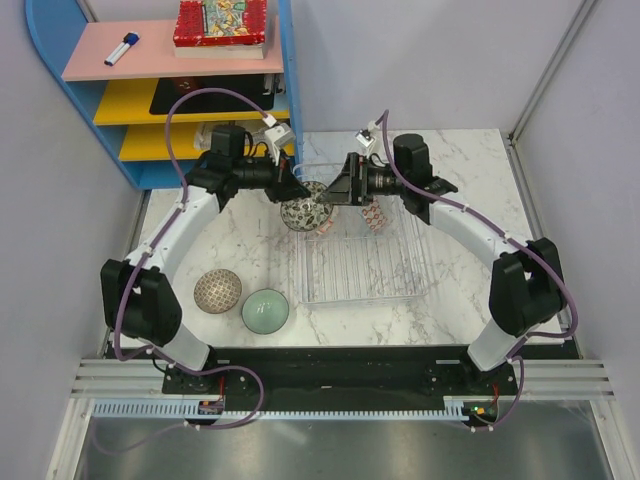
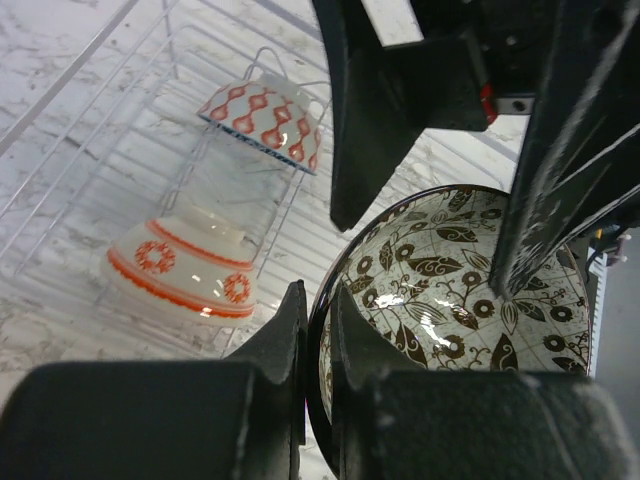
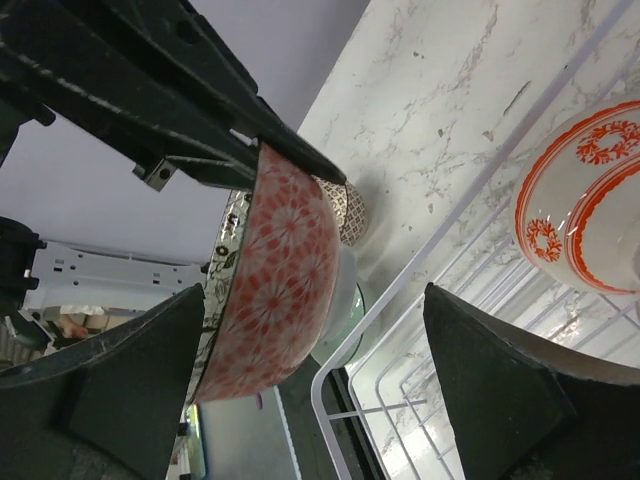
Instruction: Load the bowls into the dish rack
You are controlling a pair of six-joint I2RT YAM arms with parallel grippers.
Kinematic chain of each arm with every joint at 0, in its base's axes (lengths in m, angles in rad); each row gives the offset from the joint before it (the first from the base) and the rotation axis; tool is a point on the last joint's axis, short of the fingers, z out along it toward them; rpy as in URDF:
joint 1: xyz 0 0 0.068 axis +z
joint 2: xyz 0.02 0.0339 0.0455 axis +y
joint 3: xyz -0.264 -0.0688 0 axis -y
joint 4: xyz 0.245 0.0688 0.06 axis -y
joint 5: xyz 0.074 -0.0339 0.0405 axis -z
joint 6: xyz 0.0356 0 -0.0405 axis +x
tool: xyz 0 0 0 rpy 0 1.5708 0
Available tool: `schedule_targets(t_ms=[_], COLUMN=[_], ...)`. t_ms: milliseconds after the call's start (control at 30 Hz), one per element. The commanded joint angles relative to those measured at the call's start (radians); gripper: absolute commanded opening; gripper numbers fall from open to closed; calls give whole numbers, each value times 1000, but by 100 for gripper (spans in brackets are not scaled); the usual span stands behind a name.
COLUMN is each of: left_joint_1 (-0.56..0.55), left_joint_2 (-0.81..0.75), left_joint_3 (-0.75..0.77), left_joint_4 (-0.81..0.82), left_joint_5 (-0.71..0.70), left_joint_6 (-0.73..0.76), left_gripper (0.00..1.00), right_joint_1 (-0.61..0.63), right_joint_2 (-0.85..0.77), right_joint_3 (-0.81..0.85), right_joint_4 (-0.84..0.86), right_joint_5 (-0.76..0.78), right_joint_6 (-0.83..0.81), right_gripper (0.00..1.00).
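Observation:
My left gripper (image 1: 295,192) (image 2: 318,330) is shut on the rim of a bowl (image 1: 305,213) (image 2: 460,290) with a brown leaf pattern inside and a red floral outside (image 3: 270,280). It holds the bowl tilted above the far-left corner of the clear dish rack (image 1: 365,270). My right gripper (image 1: 338,192) (image 3: 310,400) is open, its fingers (image 2: 545,190) straddling the bowl's far rim. Two bowls stand in the rack: an orange-red ringed one (image 2: 185,268) (image 3: 585,200) and a blue/red patterned one (image 2: 265,118) (image 1: 375,215). A brown lattice bowl (image 1: 217,291) and a pale green bowl (image 1: 265,311) sit on the table left of the rack.
A blue shelf unit (image 1: 170,90) with a pink top, a marker and a red box stands at the back left. Grey walls close in both sides. The rack's white rim (image 3: 400,300) lies just under the held bowl.

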Motion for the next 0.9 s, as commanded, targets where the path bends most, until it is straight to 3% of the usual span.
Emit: schedule_targets(t_ms=[0, 167, 400, 867], left_joint_1=[-44, -65, -71, -71], left_joint_2=[-27, -69, -135, -144], left_joint_3=[58, 17, -80, -101], left_joint_4=[62, 130, 249, 282], left_joint_5=[40, -34, -144, -155], left_joint_6=[-54, -57, -89, -107], left_gripper=[2, 2, 2, 2], right_joint_1=[1, -1, 1, 1], right_joint_2=[-9, -23, -31, -32], right_joint_3=[-43, -96, -170, -193], right_joint_4=[112, 186, 411, 592], right_joint_5=[-62, -91, -150, -180], right_joint_6=[44, 106, 299, 437], right_gripper=[98, 98, 97, 77])
